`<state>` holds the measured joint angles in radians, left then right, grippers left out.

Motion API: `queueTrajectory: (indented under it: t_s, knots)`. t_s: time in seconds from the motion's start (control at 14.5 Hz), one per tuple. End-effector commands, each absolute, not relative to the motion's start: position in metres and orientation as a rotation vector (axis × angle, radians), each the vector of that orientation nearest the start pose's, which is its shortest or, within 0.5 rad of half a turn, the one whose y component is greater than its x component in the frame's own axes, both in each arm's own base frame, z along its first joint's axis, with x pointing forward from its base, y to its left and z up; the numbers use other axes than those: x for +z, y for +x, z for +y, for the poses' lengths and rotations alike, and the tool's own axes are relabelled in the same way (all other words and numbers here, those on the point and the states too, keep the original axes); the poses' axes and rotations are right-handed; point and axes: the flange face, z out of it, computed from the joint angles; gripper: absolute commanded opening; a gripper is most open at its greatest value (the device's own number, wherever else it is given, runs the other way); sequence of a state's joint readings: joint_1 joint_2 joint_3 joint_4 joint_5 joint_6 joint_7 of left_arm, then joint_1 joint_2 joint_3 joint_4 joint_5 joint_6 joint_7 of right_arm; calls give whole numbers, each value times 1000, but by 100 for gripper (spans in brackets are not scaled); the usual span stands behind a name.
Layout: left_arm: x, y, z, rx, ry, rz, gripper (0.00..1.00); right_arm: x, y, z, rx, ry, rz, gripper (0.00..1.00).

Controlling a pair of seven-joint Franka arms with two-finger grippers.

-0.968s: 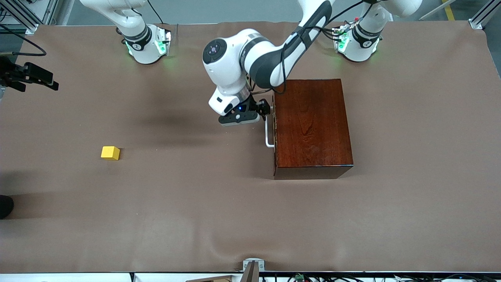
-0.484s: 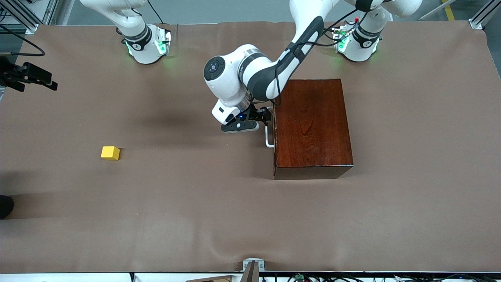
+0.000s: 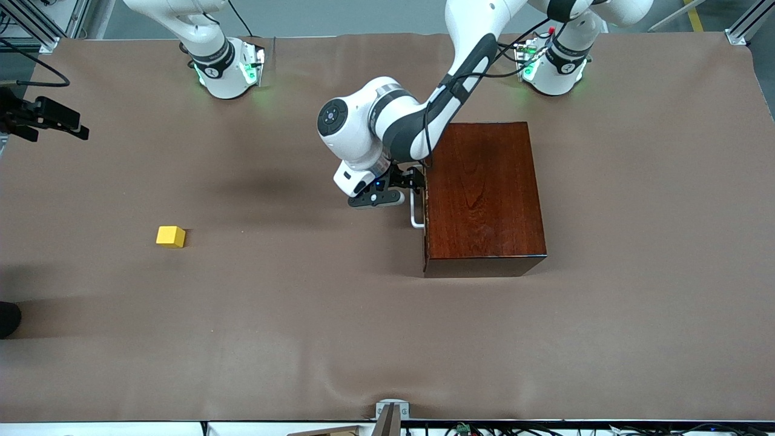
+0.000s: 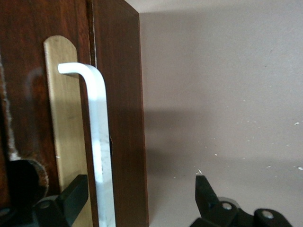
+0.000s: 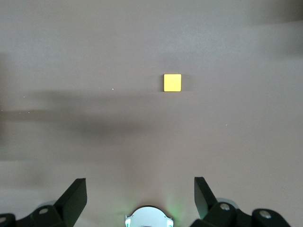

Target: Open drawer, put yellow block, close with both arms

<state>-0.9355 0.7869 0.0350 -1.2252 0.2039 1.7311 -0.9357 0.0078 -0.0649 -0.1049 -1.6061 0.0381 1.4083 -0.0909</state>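
Note:
The glossy mahogany box [image 3: 484,194] stands toward the left arm's end of the table. Its drawer [image 3: 425,209] is closed, with the front flush and the white handle [image 3: 415,212] facing the right arm's end. My left gripper [image 3: 415,181] is at that handle. In the left wrist view it is open [image 4: 139,187], with the handle bar [image 4: 100,142] between its fingers, close to one finger [image 4: 75,194]. The yellow block [image 3: 171,236] lies alone on the cloth toward the right arm's end. My right gripper [image 5: 139,187] waits open and empty high above the table, with the yellow block [image 5: 172,82] far below.
A brown cloth [image 3: 315,315] covers the table. My black right gripper juts in at the right arm's end. A metal bracket [image 3: 392,412] sits at the table edge nearest the front camera. The arm bases [image 3: 227,69] glow green.
My left arm has come down and brought its gripper closer to the drawer front, around the white handle. The block, the box and the right arm have not moved.

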Motion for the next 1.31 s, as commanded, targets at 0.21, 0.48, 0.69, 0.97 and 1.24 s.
queueTrajectory:
  t_s: [0.21, 0.48, 0.69, 0.97, 1.24]
  knots:
    - [271, 460, -567, -68, -2810, -37, 100, 634, 510, -49, 201, -3065, 14, 100]
    - [278, 454, -585, -119, -2887, -80, 100, 634, 510, -48, 200, -3064, 11, 100]
    - [281, 448, -594, -136, -2914, -96, 100, 633, 508, -46, 226, -3061, 8, 100]
    - [284, 442, -605, -168, -2961, -143, 100, 634, 508, -47, 223, -3059, 8, 100]
    - [289, 437, -618, -205, -3031, -206, 100, 634, 508, -47, 224, -3061, 8, 100]
